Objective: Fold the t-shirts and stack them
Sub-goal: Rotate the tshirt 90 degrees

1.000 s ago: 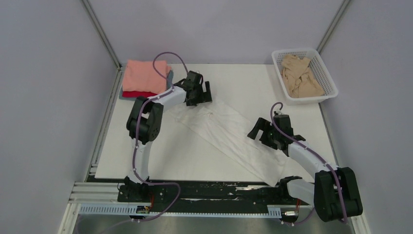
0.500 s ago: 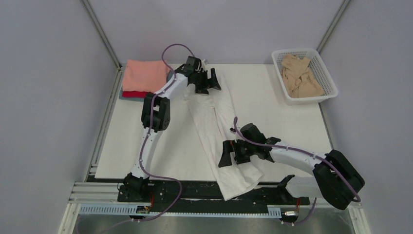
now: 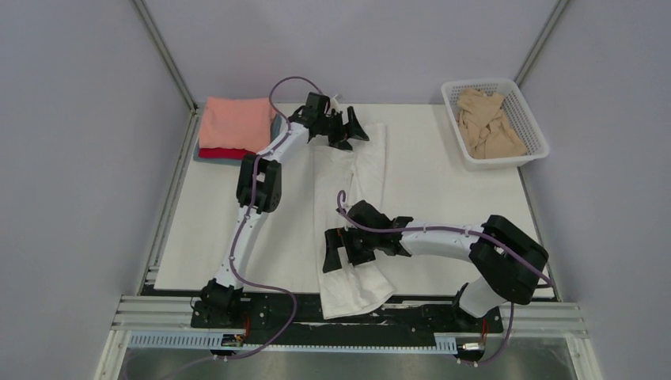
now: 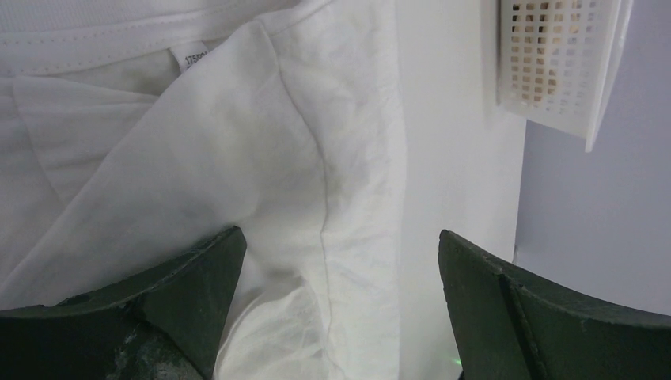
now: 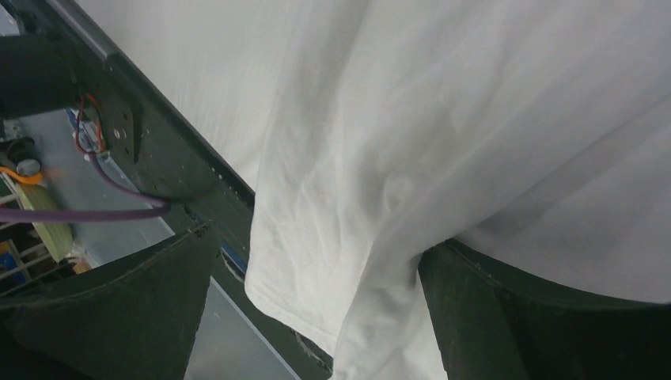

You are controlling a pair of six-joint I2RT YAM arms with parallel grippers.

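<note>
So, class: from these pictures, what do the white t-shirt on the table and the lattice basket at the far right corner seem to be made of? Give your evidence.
White t-shirt: soft matte cloth, probably cotton knit; it creases, hangs limp over the table's near edge, and shows stitched seams and a sewn-in label.
Basket: stiff white plastic, likely moulded, smooth finish; even lattice holes and straight walls.

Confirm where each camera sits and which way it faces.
Top external: above and behind the bases, looking down on the table; both arms, the left hand and the right hand show.
Left wrist: on the left arm, looking down at the collar end of the white t-shirt; its open fingers frame the bottom.
Right wrist: on the right arm, looking at the shirt's hem over the near table edge; open fingers show.
Shared: the shirt in all three; the basket in top and left wrist.
</note>
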